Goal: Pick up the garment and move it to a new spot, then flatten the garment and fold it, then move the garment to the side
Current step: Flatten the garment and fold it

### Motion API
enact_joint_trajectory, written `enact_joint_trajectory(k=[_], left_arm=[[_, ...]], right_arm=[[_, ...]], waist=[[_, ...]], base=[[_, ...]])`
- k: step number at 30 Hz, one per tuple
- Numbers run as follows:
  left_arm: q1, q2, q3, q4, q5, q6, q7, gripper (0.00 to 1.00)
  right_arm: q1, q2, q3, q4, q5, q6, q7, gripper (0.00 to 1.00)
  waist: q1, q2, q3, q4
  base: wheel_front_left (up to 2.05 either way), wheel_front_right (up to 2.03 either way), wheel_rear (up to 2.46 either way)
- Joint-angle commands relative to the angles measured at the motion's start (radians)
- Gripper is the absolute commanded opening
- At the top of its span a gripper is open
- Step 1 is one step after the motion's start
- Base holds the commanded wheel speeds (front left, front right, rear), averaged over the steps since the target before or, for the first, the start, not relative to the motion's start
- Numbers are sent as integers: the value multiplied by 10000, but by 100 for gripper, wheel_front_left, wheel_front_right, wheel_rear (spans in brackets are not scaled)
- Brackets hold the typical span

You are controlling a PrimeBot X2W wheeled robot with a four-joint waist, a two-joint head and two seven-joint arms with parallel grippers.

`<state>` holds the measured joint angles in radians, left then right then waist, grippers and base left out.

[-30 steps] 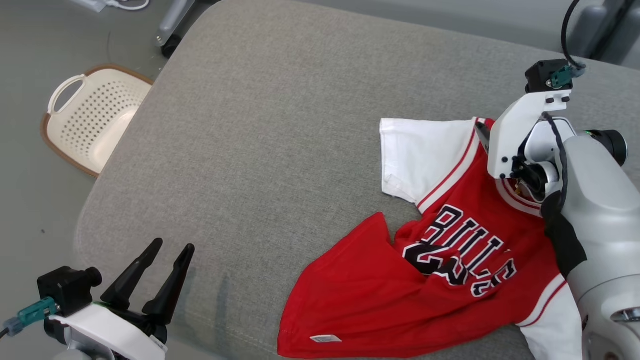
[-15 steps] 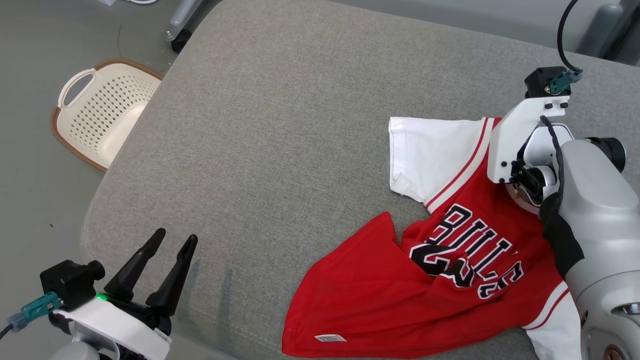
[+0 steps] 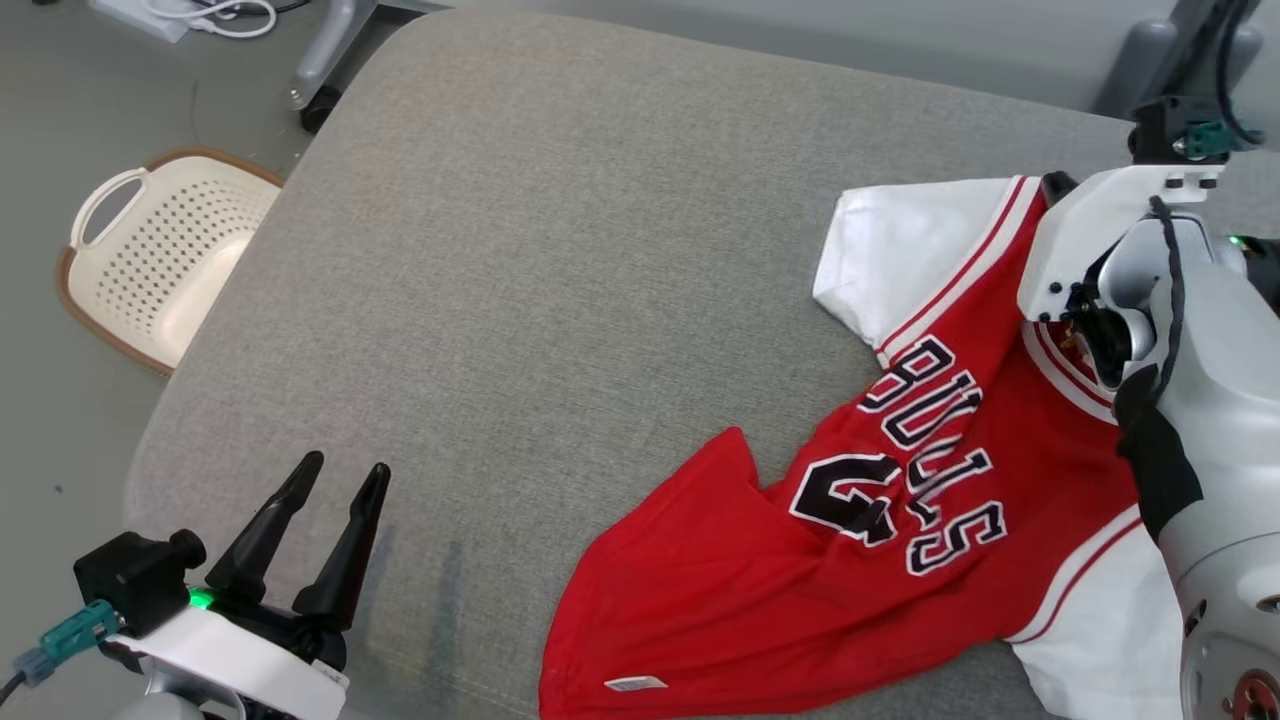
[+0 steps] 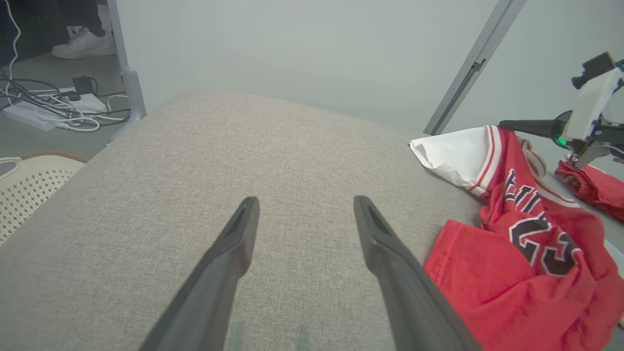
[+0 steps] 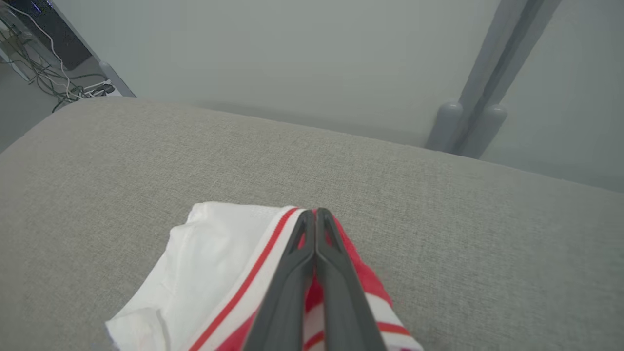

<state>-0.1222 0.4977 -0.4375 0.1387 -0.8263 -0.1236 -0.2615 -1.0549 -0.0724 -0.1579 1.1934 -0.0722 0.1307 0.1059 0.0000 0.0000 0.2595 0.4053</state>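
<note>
Jersey (image 3: 900, 520), red with white sleeves and black lettering, lying crumpled on the right side of a grey padded cushion (image 3: 560, 250). My right gripper (image 5: 316, 213) is clenched on the jersey at its shoulder, beside the red-striped seam of the far white sleeve, fingers pressed together with fabric bunched round them. My left gripper (image 3: 344, 468) is released, fingers spread, above bare cushion at the near left corner, well apart from the jersey. A cream perforated basket (image 3: 160, 250) sits on the floor left of the cushion.
</note>
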Motion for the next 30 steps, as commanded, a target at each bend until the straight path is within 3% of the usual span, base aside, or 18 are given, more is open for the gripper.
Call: enact_joint_trajectory(k=[1, 13, 21, 25, 26, 27, 30], left_arm=[[109, -46, 107, -20, 114, -65, -38, 100], [281, -88, 463, -222, 394, -85, -39, 100], [-33, 141, 335, -447, 190, -79, -39, 100], [-162, 199, 243, -372, 65, -79, -40, 100], [-167, 212, 222, -352, 38, -80, -40, 100], [-184, 219, 198, -327, 28, -80, -40, 100], [-203, 209, 163, -230, -4, -80, -40, 100]], right_arm=[[145, -34, -220, -82, -135, 0, -208, 0], [593, 15, -3197, -1570, -1942, 0, -2037, 0], [180, 173, -5892, -3081, -3384, 0, -3290, 0], [-143, 210, -7036, -2860, -3817, 3, -3541, 0], [-188, 201, -7276, -2732, -4005, 3, -3553, 26], [-241, 175, -7492, -2575, -4184, 3, -3556, 97], [-349, 163, -7994, -2163, -4746, 1, -3556, 100]], waist=[[0, 0, -23, -143], [0, 0, 157, -638], [0, 0, 745, -376], [0, 0, 931, -170], [0, 0, 940, -143], [0, 0, 938, -125], [0, 0, 823, -147]], base=[[0, 0, 0], [0, 0, 0], [0, 0, 0], [0, 0, 0], [0, 0, 0], [0, 0, 0], [0, 0, 0]])
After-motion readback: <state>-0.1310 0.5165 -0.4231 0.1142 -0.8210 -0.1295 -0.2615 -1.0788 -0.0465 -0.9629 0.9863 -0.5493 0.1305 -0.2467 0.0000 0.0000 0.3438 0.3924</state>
